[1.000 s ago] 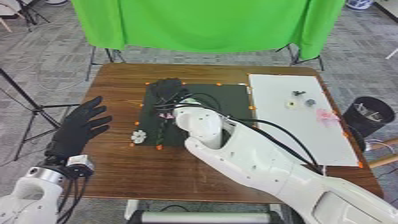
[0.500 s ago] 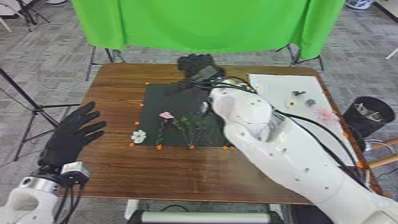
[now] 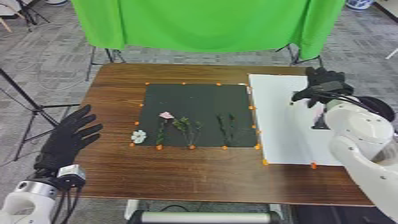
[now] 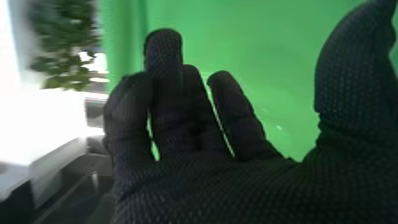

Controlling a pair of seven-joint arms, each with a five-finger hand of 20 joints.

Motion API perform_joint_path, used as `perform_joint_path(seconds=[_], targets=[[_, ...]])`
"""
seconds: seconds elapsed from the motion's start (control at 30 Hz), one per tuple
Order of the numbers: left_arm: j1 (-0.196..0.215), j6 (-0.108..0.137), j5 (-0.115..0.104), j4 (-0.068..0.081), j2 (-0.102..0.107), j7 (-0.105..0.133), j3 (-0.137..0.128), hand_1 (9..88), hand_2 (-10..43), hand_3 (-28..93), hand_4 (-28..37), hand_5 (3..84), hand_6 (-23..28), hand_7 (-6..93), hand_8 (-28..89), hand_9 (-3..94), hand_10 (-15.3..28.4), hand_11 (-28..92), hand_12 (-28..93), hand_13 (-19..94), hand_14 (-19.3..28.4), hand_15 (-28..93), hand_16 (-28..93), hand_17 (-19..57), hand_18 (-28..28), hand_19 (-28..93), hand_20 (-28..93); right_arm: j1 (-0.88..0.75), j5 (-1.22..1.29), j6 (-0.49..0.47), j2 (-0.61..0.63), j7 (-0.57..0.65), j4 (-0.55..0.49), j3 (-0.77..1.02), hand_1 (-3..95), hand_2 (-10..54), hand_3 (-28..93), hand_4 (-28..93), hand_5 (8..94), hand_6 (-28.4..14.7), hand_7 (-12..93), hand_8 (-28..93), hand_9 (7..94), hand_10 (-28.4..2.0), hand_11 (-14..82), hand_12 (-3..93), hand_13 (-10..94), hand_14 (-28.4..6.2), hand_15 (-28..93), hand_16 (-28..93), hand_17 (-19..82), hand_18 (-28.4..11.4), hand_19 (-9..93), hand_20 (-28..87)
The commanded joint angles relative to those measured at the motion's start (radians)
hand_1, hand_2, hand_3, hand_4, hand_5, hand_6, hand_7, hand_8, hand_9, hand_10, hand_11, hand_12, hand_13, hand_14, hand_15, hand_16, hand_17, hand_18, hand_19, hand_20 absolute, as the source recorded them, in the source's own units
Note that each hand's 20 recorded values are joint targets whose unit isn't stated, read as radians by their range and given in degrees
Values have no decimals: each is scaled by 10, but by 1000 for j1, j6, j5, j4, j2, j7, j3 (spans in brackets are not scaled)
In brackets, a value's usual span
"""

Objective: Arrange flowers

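In the head view, the mat (image 3: 184,100) carries the pink flower (image 3: 166,115) toward nine o'clock, the white flower (image 3: 139,136) at eight. The left hand (image 3: 60,142), open, is at the surface's (image 3: 200,175) nine o'clock; the right hand (image 3: 325,80) is at the board's (image 3: 282,142) one o'clock.

In the right wrist view, its fingers (image 4: 173,115) are extended, empty. Fetching another flower seems in hand; next calls for lowering and pinching.

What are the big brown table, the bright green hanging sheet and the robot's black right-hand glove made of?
The brown rectangular table looks like wood or veneer, slightly shiny, with streaky grain. The bright green sheet seems to be soft, dull cloth, since it hangs in folds. The black right-hand glove looks like matt knitted fabric: up close, it shows a tiny mesh.
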Motion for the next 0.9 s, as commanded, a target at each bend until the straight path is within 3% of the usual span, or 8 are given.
perform_joint_path(seconds=[0.03,0.37,0.43,0.5,0.6,0.73,0.83,0.9], targets=[[28,-2,-1,-7,-12,-6,-8,252,-27,696,-239,238,23,212,-113,201,113,230,165,188,151,373,1,-88,225,473,104,-177,-28,-4,61,61,37,59,231,-95,890,-283,251,-108,219,-88,300,-184,171,211,393,-114,675,132,205,-211,824,503],[20,-10,2,-4,-11,-12,-3,253,-25,694,-240,238,23,211,-113,201,113,230,165,188,152,373,1,-88,225,473,104,-175,-59,13,105,91,122,14,248,-95,896,-282,293,-93,286,-112,370,-178,184,197,461,-88,667,149,223,-211,826,493],[23,-10,1,-4,-10,-9,-5,252,-26,695,-239,237,23,212,-112,201,113,230,165,188,152,373,0,-88,225,473,104,-168,-97,148,133,82,163,-39,262,-95,900,-282,301,-83,355,-142,399,-176,201,194,499,-79,658,159,236,-210,831,486],[29,-3,-3,-7,-10,-5,-9,253,-26,695,-239,237,23,213,-113,201,113,230,165,189,152,373,0,-88,225,473,104,-135,-178,371,171,39,245,-135,292,-95,903,-281,332,-66,405,-167,441,-155,250,197,561,-62,662,171,268,-211,855,482],[26,-7,0,-5,-8,-7,-7,254,-26,695,-239,238,23,212,-113,201,114,229,165,189,152,373,0,-88,225,473,104,-97,-217,504,192,40,300,-211,347,-95,892,-282,456,-18,458,-203,579,-110,381,209,696,-37,663,218,346,-206,909,454],[28,-3,-2,-7,-7,-5,-8,253,-27,695,-239,238,23,211,-113,201,113,229,166,189,151,373,0,-88,225,473,104,-48,-239,646,192,8,367,-281,437,-95,797,-283,548,9,522,-53,773,-55,224,411,780,-24,643,253,395,-200,932,452],[30,-4,-2,-7,-8,-6,-10,253,-26,695,-239,238,24,211,-112,202,113,228,166,190,152,373,0,-88,225,473,104,-41,-253,688,189,0,381,-293,461,-95,790,-283,612,19,513,-48,832,-51,197,431,806,-24,630,267,419,-204,932,472],[31,-4,-3,-7,-8,-2,-10,253,-26,695,-240,238,23,212,-112,202,113,228,166,190,152,375,0,-88,225,473,104,-53,-245,636,187,5,356,-272,475,-92,786,-283,649,25,497,-42,855,-54,229,408,825,-23,627,274,430,-207,932,484]])
